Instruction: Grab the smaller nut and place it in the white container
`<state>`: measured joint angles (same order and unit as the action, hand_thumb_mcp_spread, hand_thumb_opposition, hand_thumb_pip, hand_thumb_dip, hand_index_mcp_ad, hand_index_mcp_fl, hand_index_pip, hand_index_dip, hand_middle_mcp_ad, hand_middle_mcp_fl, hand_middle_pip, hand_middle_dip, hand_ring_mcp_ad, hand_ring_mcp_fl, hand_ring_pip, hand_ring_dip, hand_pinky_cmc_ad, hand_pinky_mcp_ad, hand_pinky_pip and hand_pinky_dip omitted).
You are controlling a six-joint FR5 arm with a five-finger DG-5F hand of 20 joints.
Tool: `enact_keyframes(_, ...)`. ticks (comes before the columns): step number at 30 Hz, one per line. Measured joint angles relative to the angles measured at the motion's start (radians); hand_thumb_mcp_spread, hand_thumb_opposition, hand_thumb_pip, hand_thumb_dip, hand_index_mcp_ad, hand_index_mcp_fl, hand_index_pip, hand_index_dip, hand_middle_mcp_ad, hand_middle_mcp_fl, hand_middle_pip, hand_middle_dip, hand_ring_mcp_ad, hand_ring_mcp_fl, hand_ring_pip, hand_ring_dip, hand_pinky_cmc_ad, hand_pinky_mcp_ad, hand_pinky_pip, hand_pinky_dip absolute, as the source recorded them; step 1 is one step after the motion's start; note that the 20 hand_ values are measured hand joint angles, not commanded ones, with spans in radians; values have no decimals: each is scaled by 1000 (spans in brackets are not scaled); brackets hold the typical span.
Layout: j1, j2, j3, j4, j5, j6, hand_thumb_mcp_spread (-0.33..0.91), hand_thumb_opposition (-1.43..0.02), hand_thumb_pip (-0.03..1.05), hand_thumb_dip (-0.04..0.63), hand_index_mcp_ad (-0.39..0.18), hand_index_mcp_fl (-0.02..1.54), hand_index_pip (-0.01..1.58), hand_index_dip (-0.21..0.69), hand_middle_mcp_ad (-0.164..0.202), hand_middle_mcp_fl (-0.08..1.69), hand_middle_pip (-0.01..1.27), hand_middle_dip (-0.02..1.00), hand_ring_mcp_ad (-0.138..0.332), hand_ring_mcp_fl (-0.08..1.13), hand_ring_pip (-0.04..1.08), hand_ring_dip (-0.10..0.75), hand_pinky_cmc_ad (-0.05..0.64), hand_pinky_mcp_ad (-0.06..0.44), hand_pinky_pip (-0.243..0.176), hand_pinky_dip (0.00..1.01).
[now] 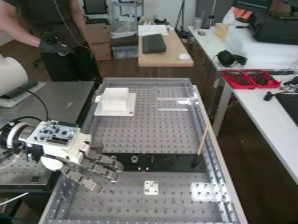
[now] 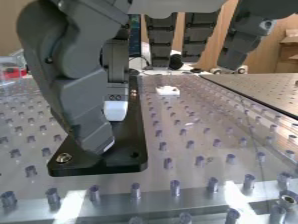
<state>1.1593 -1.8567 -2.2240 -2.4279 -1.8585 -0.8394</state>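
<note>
Where the hand (image 1: 68, 151) hangs, it is nearly closed

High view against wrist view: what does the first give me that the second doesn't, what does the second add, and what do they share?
From the high view: the white container toward the bench's far end, and a thin stick leaning along the right rail.

From the wrist view: a silver screw head near a corner of the black plate.

Shared by both: the hand, the black plate and the perforated surface around it.
</note>
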Motion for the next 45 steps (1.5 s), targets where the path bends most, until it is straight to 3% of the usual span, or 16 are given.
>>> enact_keyframes(28,2,-13,10,0,-8,-1,450,-911,602,239,-188,120,1539,201,79,9,141,267,127,0,87,93,312,246,-84,194)
enact_keyframes(45,2,-13,14,-10,-12,-10,457,-911,606,239,-188,218,1545,201,75,9,141,267,127,0,89,93,312,246,-75,195)
